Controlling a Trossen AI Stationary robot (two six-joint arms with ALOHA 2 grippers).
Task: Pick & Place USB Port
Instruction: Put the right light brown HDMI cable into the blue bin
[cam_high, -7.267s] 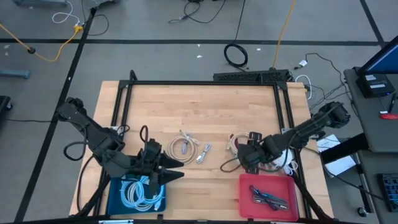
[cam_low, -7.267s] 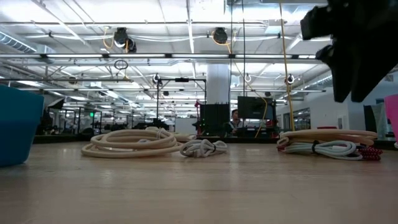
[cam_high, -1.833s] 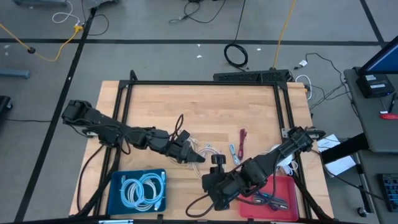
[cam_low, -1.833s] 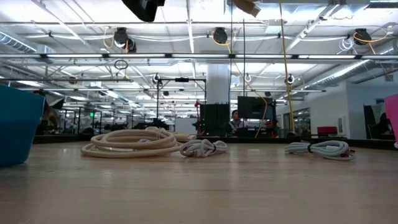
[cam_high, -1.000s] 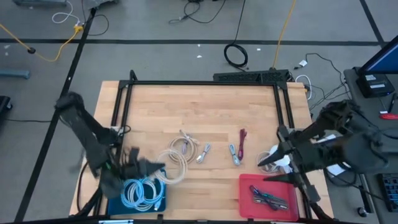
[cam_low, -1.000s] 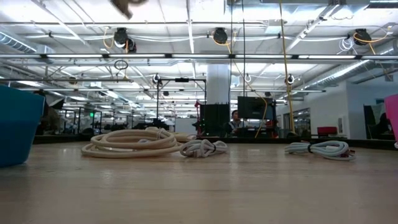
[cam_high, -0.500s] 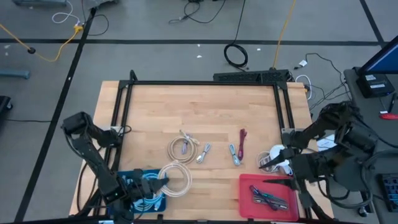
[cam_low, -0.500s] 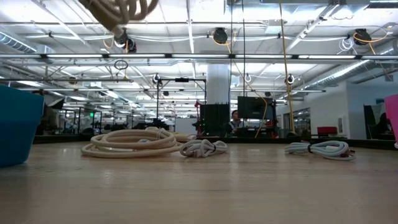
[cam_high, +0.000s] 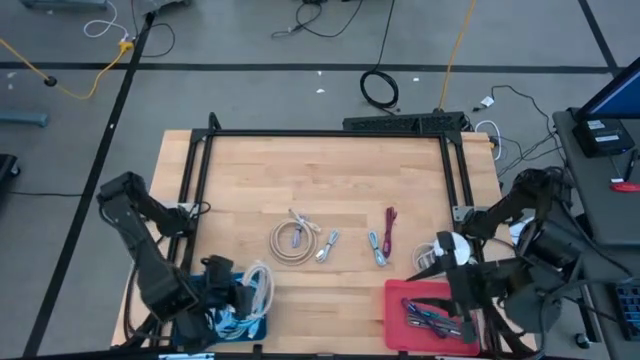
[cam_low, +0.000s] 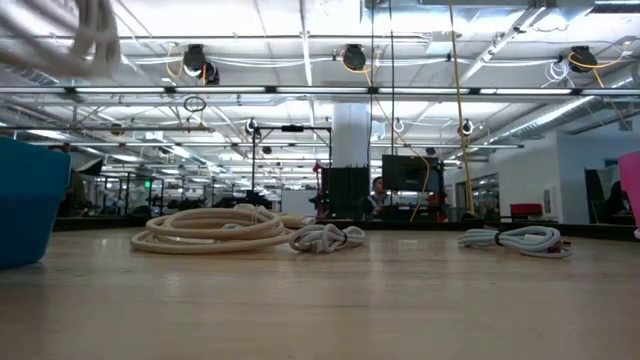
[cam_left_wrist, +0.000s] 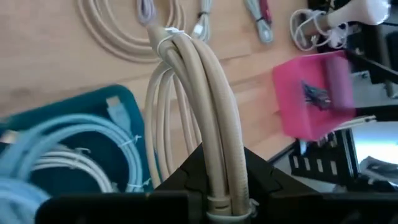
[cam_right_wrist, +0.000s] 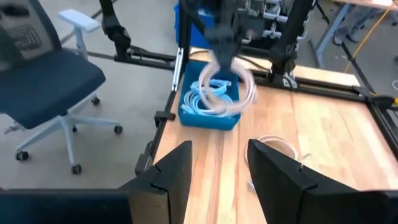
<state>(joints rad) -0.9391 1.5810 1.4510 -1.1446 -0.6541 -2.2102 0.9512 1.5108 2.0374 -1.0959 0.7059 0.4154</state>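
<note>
A beige coiled cable (cam_high: 258, 290) hangs in the air over the right end of the blue bin (cam_high: 190, 322), with my left gripper (cam_high: 232, 296) shut on it. The bin holds light-blue cables (cam_left_wrist: 59, 149). In the low view the coil is a blur at the top left (cam_low: 90, 40). My right gripper (cam_right_wrist: 217, 152) hovers open over the far side of the pink bin (cam_high: 430, 312), with nothing between its fingers. It points toward the table's left side. My left gripper pinches one side of the beige coil (cam_left_wrist: 219, 146), several strands together, between its two fingers. The fingers (cam_left_wrist: 186, 174) slant downward from the table's left. The coil reaches out ahead of them, turned on edge and lifted clear of the bin and table. A white tie (cam_left_wrist: 166, 41) binds its far end.
On the table's middle lie another beige coil (cam_high: 293, 240), a grey cable (cam_high: 328, 246), a blue-grey cable (cam_high: 377, 246), a red cable (cam_high: 389, 220) and a white cable bundle (cam_high: 445, 250). The pink bin holds dark cables (cam_high: 428, 316). A black frame (cam_high: 330, 133) rims the table.
My left gripper has carried the beige coil toward the table's near left, to above the blue bin. It has rolled, so the coil has tipped from flat onto its edge. My right gripper has risen and gone toward the near edge over the pink bin.
</note>
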